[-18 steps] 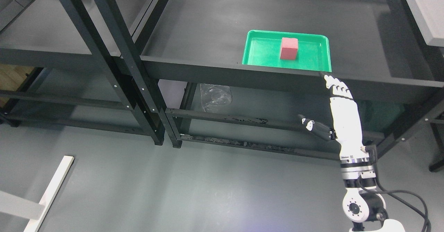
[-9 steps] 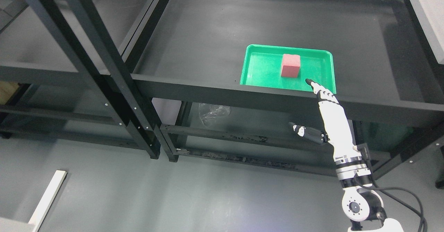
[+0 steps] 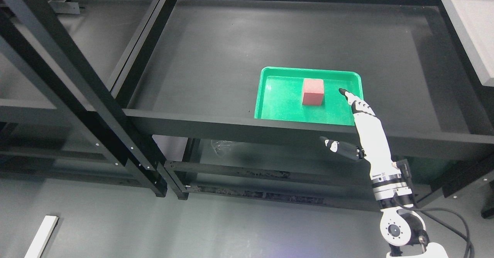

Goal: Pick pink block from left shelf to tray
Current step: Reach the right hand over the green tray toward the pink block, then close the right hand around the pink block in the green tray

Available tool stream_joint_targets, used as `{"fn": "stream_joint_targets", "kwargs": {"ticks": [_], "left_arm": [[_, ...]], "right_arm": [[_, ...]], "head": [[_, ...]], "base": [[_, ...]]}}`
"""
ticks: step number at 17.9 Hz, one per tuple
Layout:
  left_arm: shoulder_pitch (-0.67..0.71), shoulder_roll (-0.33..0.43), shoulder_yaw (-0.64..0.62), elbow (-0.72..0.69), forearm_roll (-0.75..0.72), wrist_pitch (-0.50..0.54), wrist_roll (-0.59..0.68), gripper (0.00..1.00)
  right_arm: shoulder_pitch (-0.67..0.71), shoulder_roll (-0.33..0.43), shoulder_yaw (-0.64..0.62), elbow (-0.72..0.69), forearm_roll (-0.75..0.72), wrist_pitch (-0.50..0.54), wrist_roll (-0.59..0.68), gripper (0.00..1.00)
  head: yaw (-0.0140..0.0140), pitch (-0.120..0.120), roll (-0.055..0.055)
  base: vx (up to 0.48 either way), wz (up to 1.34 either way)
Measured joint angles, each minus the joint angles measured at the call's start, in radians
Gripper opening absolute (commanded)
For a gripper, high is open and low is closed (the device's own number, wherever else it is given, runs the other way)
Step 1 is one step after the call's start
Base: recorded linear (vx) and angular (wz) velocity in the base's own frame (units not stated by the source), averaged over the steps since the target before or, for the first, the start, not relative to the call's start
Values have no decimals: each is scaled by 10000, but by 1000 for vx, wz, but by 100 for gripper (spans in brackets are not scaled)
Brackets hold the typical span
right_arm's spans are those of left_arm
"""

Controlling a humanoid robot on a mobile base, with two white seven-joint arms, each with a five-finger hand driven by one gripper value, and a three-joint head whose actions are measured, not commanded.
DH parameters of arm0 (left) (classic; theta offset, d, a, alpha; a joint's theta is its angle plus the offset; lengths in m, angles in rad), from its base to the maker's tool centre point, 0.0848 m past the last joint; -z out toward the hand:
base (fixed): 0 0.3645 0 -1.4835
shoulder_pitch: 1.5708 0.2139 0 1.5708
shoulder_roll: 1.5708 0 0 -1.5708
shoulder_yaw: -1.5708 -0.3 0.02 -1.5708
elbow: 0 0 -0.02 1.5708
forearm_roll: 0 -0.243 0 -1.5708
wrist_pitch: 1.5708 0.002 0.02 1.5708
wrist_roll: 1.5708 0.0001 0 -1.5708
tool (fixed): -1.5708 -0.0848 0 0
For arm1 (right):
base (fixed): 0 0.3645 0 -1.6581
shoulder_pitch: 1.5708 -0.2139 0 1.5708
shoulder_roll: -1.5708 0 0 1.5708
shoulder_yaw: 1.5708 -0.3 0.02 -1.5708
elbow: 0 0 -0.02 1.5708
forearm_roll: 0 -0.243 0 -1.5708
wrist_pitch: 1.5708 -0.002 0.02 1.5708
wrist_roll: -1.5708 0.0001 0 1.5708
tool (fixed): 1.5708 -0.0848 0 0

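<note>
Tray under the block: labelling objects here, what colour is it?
Bright green tray, clearest in the head view, holding the pink block.

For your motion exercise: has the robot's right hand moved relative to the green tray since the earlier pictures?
Yes. The right hand has reached forward over the green tray's front right rim, toward the pink block.

There's the pink block (image 3: 312, 91), a small matte cube, salmon-pink, sitting flat and upright on the floor of the tray (image 3: 278, 103). It stands right of the tray's middle, a little toward the far wall, clear of every rim. The tray is a shallow bright-green rectangle with rounded corners and a raised lip, lying level on the dark shelf surface, its near edge hidden behind the shelf's front rail.
</note>
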Motion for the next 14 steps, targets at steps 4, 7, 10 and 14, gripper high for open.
{"fn": "stream_joint_targets", "kwargs": {"ticks": [4, 7, 10, 14], "left_arm": [[0, 0, 0, 0, 0, 0, 0, 100], [0, 0, 1, 0, 0, 0, 0, 100], [1, 0, 1, 0, 0, -7, 0, 100], [0, 0, 0, 0, 0, -35, 0, 100]], "right_arm": [[-148, 0, 15, 65, -2, 35, 360, 100], [-284, 0, 56, 172, -2, 44, 552, 100], [-347, 0, 115, 279, 28, 54, 614, 100], [-390, 0, 234, 455, 60, 77, 1005, 100]], "head": [[0, 0, 0], [0, 0, 0], [0, 0, 0], [0, 0, 0]], "base": [[146, -9], [132, -1], [126, 21], [128, 34]]}}
